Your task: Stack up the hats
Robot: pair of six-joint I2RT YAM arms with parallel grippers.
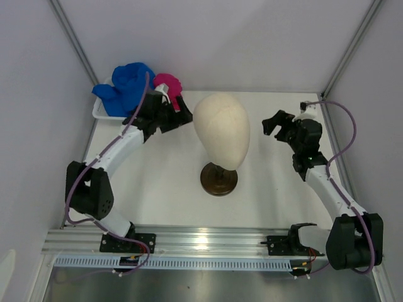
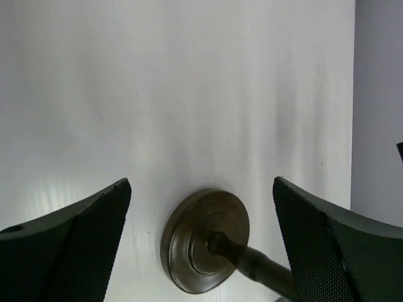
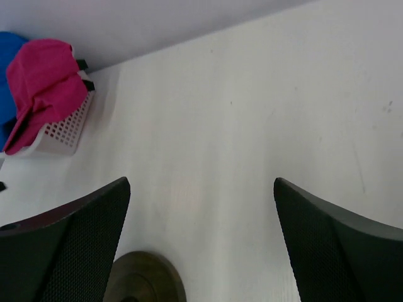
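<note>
Blue hats [image 1: 129, 85] and a pink hat [image 1: 167, 82] are heaped in a white basket [image 1: 101, 111] at the back left. In the right wrist view the pink hat [image 3: 44, 82] hangs over the basket's mesh wall [image 3: 66, 133], with a sliver of blue hat [image 3: 7, 60] behind it. My left gripper [image 1: 181, 117] hovers just right of the basket, open and empty. In its own view the left gripper [image 2: 201, 182] frames the stand's base. My right gripper [image 1: 272, 124] is open and empty to the right of the head, and the right gripper [image 3: 201, 182] looks over the table to the basket.
A cream mannequin head [image 1: 221, 129] stands mid-table on a dark round base [image 1: 219, 178], between the two grippers. The base [image 2: 204, 239] and its stem show under the left wrist; its edge [image 3: 143, 280] shows under the right. Walls enclose the table.
</note>
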